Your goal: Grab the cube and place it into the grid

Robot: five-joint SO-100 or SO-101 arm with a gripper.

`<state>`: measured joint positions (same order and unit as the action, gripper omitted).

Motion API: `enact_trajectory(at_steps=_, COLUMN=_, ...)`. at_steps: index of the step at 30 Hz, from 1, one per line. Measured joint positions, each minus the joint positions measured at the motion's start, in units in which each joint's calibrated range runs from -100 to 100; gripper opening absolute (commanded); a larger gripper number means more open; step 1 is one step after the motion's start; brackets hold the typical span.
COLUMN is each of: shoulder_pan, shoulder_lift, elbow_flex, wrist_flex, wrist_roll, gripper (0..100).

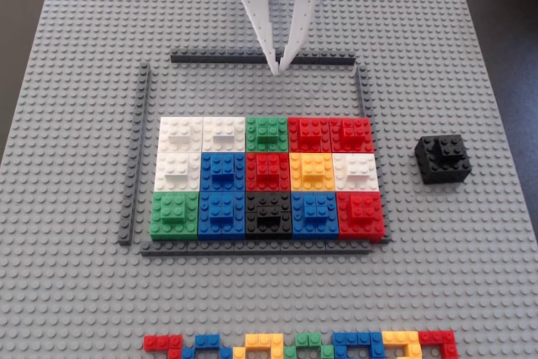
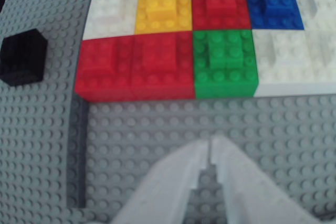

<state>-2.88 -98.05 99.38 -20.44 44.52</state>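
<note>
Fixed view, left to right. The grid (image 1: 256, 153) sits at the middle of the light-grey studded baseplate (image 1: 67, 124): thin dark-grey bars frame 3 rows of 5 coloured squares, packed toward the near edge, so I read the bare strip under the far bar as the room left for more pieces.

Above that strip I see the gripper (image 1: 278, 68) hanging point-down, its white fingers (image 1: 261, 23) drawn together to a narrow tip and holding nothing. The wrist view confirms this: the tips (image 2: 211, 148) meet over bare studs just short of the red and green squares.

At the right, outside the frame, the cube (image 1: 442, 158) stands alone on the baseplate, upright, its smaller raised brick on top giving the fingers a grip point. In the wrist view it appears at the left edge (image 2: 22, 57).

Along the near edge lies a strip of small mixed-colour bricks (image 1: 303, 344).

I judge the grasp not yet begun; the next move calls for opening the fingers and travelling sideways to the cube.
</note>
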Motion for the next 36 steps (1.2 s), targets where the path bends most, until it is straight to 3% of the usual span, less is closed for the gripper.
enact_trajectory(at_steps=10, shoulder_pan=0.51, shoulder_lift=0.0, elbow_flex=0.0, wrist_flex=8.6, wrist_roll=-0.78, gripper=0)
enact_trajectory(at_steps=36, shoulder_pan=1.75, shoulder_lift=0.0, elbow_flex=-2.56, wrist_flex=5.71, wrist_roll=1.22, gripper=0)
